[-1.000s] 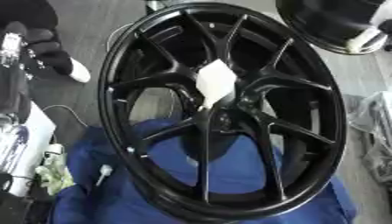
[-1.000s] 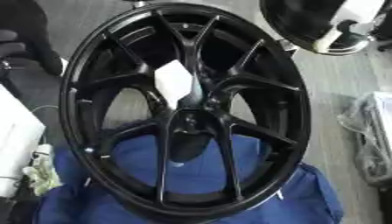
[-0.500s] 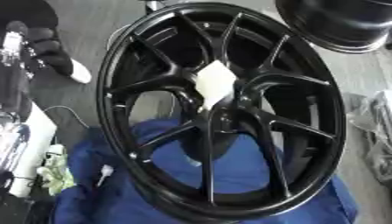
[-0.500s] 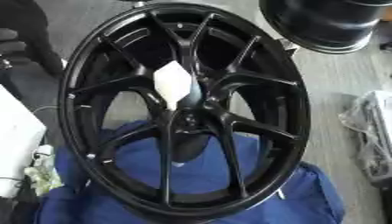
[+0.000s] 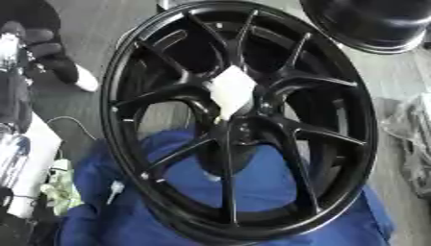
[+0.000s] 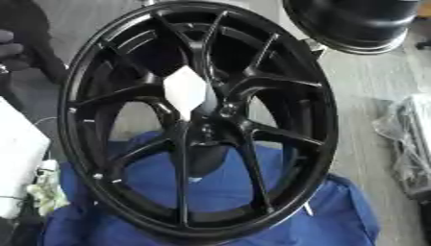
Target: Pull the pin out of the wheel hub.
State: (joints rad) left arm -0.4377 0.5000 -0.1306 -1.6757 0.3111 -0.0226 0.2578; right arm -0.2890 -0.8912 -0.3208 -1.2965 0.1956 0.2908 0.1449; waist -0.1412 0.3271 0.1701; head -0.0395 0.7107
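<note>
Fingers: the left hand's show at the upper left, apart and open; the right hand's do not show, so their state cannot be told.

A glossy black wheel with thin forked spokes stands tilted on a crumpled blue cloth, which also shows through the gaps between the spokes. A flat white diamond-shaped piece lies over the hub at the wheel's middle. The pin cannot be made out there. Behind the wheel, at the upper right, a second glossy black rim is cut off by the frame. A crinkled clear plastic bag lies on the grey floor to the right. A small white thing lies on the cloth to the lower left, too small to identify.
</note>
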